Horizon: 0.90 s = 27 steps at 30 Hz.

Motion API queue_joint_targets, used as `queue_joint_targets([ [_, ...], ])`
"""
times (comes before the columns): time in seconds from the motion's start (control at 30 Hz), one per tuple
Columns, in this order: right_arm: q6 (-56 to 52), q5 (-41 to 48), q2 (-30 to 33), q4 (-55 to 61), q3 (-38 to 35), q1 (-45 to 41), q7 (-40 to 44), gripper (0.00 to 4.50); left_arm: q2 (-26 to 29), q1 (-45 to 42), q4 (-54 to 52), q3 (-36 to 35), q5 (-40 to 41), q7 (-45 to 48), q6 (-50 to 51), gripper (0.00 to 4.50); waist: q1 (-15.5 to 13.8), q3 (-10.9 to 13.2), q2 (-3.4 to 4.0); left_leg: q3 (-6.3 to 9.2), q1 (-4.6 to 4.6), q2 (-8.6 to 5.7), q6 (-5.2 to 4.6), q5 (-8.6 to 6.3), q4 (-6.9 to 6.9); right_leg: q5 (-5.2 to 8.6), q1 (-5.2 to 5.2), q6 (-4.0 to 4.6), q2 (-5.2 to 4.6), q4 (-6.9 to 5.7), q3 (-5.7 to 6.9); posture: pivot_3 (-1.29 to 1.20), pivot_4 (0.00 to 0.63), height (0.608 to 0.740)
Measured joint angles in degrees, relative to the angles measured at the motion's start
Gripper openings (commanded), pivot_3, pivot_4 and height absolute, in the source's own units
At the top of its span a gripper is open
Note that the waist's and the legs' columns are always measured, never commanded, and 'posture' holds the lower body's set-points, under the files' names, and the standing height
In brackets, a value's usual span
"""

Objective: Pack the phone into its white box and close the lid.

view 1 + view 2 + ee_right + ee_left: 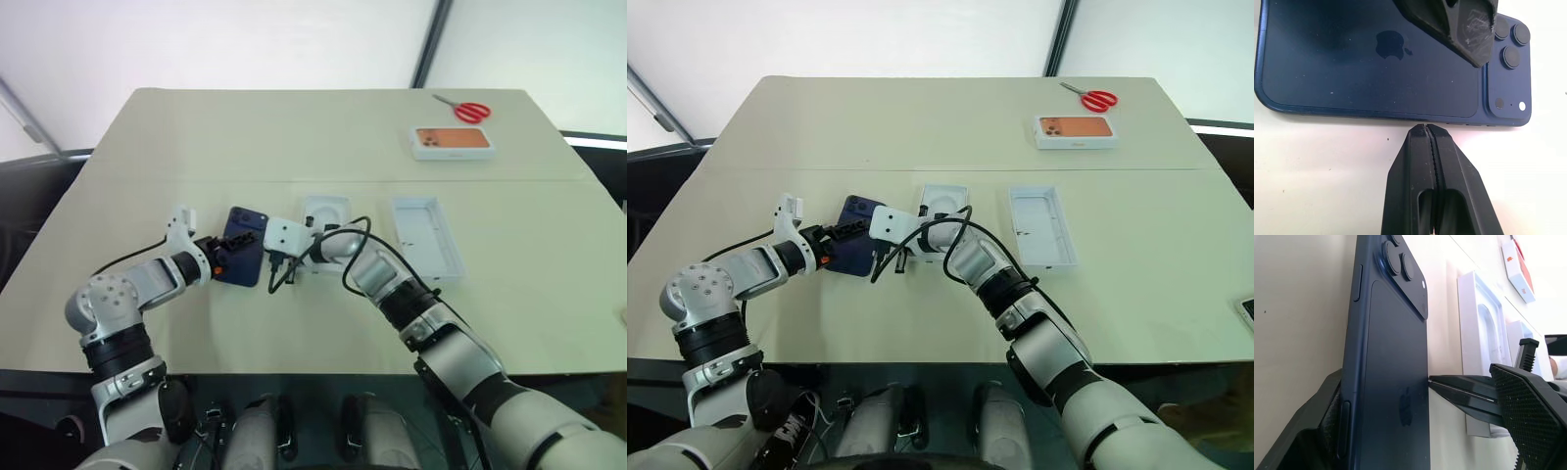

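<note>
Beige table [294,137], pale backdrop behind.

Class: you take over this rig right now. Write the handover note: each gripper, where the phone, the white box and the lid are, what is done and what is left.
Left gripper: open, its fingers on either side of the phone, not clamped.
Right gripper: shut and empty, its tips against the phone's long edge.
The phone is on the table, back and lenses showing.
The white box is just beyond the right wrist, with a moulded insert showing in it.
The lid lies open side up, to the right of the box.
Done: nothing packed.
Left: grip the phone, put it in the box, fit the lid.
</note>
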State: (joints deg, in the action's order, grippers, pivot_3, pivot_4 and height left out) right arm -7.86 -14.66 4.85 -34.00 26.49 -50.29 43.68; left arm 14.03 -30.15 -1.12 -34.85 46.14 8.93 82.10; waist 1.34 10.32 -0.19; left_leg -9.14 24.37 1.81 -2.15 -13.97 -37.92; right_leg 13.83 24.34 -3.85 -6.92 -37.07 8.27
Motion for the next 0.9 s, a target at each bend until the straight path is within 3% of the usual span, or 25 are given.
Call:
queue_joint_targets([
  [0.33, 0.4, 0.2, -0.2, 0.0, 0.0, 0.0, -0.5, 0.0, 1.6, 1.2, -5.4, -4.7, 0.8, -1.0, 8.2, 4.34, 1.4, 0.0, -0.01, -0.02, 0.01, 0.01, 0.09, 0.06, 0.26, 0.01, 0.09, 0.01, 0.06, 0.1, -0.02, 0.0, 0.15, 0.738],
  [0.67, 0.7, 0.2, -0.2, -0.1, 0.0, 0.0, -0.5, 0.0, 2.0, 3.0, -6.1, -5.5, 1.2, 1.3, 7.0, 4.34, 1.4, 0.0, -0.02, -0.03, 0.01, 0.0, 0.14, 0.08, 0.33, 0.02, 0.14, 0.02, 0.05, 0.12, -0.06, 0.0, 0.15, 0.738],
  [0.77, 0.8, 0.2, -0.2, -0.1, 0.0, 0.0, -0.5, 0.0, 2.2, 3.0, -4.9, -6.6, 1.5, 1.4, 6.9, 3.49, 1.4, 0.0, -0.03, -0.04, 0.01, 0.01, 0.15, 0.09, 0.35, 0.02, 0.15, 0.02, 0.06, 0.12, -0.06, 0.0, 0.15, 0.738],
  [0.9, 0.8, 0.2, -0.1, -0.1, 0.0, 0.0, -0.5, 0.0, 1.9, 4.4, -3.7, -7.1, 1.2, 1.2, 5.6, 1.43, 1.2, 0.0, -0.06, -0.04, 0.04, -0.01, 0.15, 0.09, 0.38, 0.02, 0.18, 0.02, 0.04, 0.14, -0.06, 0.0, 0.15, 0.738],
])
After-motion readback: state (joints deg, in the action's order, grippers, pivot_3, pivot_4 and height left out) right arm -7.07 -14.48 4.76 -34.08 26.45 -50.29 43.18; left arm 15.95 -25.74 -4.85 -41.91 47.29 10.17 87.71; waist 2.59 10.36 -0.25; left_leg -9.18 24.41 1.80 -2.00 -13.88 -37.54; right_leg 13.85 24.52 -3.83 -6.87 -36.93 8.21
